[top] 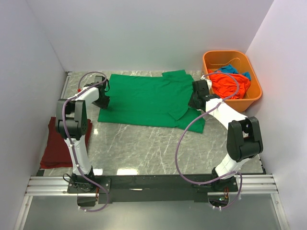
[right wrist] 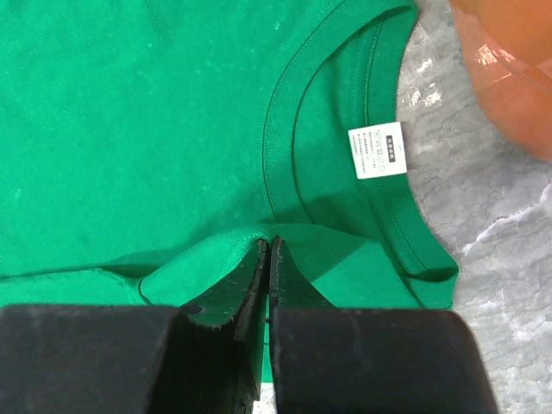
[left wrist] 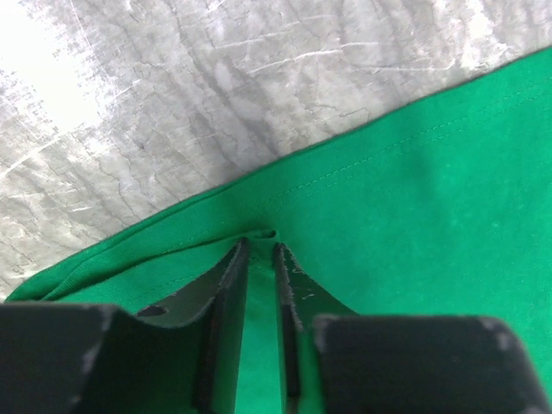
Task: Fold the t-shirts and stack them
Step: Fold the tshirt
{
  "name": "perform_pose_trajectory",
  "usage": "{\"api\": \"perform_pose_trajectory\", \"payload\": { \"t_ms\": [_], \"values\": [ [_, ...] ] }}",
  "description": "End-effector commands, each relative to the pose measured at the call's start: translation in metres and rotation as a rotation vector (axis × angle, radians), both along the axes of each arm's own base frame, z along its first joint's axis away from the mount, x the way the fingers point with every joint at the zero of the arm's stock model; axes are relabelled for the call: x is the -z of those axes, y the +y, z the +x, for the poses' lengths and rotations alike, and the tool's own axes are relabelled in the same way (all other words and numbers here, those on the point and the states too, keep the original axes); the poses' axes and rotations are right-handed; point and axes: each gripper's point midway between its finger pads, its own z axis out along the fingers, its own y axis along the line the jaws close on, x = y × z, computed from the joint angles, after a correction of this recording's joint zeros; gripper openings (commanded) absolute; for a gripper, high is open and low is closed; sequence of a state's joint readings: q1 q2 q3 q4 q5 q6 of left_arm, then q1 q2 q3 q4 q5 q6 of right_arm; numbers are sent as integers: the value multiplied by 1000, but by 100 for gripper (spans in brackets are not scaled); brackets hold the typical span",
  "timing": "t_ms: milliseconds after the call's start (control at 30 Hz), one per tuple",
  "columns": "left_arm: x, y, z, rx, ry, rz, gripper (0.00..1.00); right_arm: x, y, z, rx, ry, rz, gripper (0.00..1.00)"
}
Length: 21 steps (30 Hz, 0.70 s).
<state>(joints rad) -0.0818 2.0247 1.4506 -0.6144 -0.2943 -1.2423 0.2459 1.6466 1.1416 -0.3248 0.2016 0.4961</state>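
A bright green t-shirt [top: 144,98] lies spread flat across the middle of the marble table. My left gripper [top: 102,100] rests on its left hem. In the left wrist view the fingers [left wrist: 261,244] stand a narrow gap apart, with a small pucker of green cloth [left wrist: 414,172] at their tips. My right gripper [top: 195,101] is on the shirt's right side below the collar. In the right wrist view it [right wrist: 269,243] is shut on a raised fold of green cloth [right wrist: 129,112]. A maroon t-shirt [top: 60,148] lies folded at the near left.
An orange plastic tub [top: 225,53] stands at the back right, holding an orange t-shirt [top: 230,84] and a blue one [top: 232,69]. White walls close in the table on three sides. A white label [right wrist: 377,150] shows inside the green collar, and the tub's edge [right wrist: 509,69] is close by.
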Motion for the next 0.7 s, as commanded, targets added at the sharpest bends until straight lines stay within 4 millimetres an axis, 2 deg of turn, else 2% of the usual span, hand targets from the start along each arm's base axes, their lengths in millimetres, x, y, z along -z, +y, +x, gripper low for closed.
{"api": "perform_pose_trajectory", "payload": {
  "t_ms": [0, 233, 433, 667],
  "values": [
    [-12, 0, 5, -13, -22, 5, 22, -22, -3, 12, 3, -76, 7, 0],
    [-35, 1, 4, -8, -70, 11, 11, -25, -3, 11, 5, -81, 5, 0],
    [-40, 6, -1, -13, -79, 7, 1, -33, -5, 10, 14, -96, 3, 0],
    [-41, 14, -5, -27, -76, 12, 1, -39, -6, 13, 24, -114, -1, 0]
  ]
}}
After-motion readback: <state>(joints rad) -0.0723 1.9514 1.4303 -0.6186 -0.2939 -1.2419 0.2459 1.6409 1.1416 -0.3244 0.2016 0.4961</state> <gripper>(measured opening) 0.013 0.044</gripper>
